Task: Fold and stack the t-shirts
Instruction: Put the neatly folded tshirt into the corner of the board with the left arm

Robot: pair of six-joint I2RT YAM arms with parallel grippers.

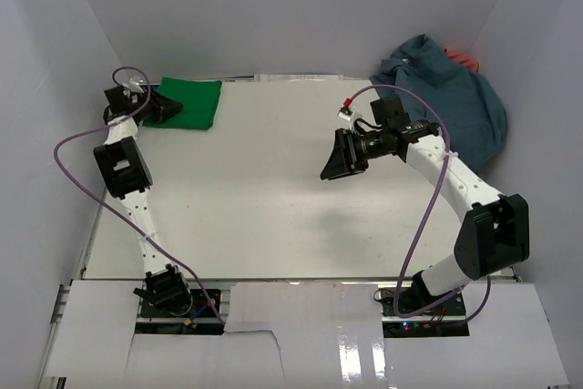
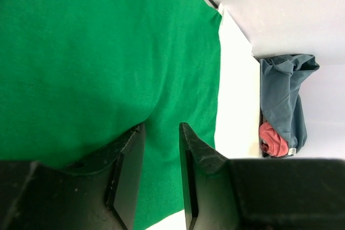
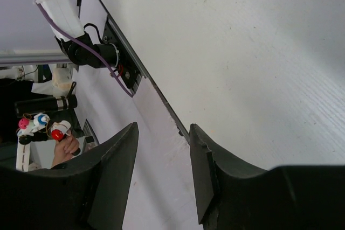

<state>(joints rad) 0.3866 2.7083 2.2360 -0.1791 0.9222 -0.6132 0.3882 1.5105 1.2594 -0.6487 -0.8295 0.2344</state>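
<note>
A bright green t-shirt (image 1: 193, 103) lies folded flat at the table's far left corner. It fills most of the left wrist view (image 2: 97, 52). My left gripper (image 1: 162, 108) (image 2: 160, 136) hovers low over the shirt's left edge, jaws apart, with flat green cloth showing in the gap and nothing pinched. The slate blue-grey t-shirt (image 1: 451, 102) (image 2: 283, 95) sits crumpled in the far right corner, with the coral red t-shirt (image 1: 466, 59) (image 2: 274, 141) peeking out behind it. My right gripper (image 1: 333, 159) (image 3: 161, 133) hangs open above the bare table middle, holding nothing.
White enclosure walls (image 1: 291, 6) close in the table (image 1: 273, 198) at the back and both sides. Purple cables (image 1: 82, 138) loop off both arms. White boards (image 1: 301, 330) cover the near edge by the arm bases. The right wrist view shows the table's front rail (image 3: 156, 92).
</note>
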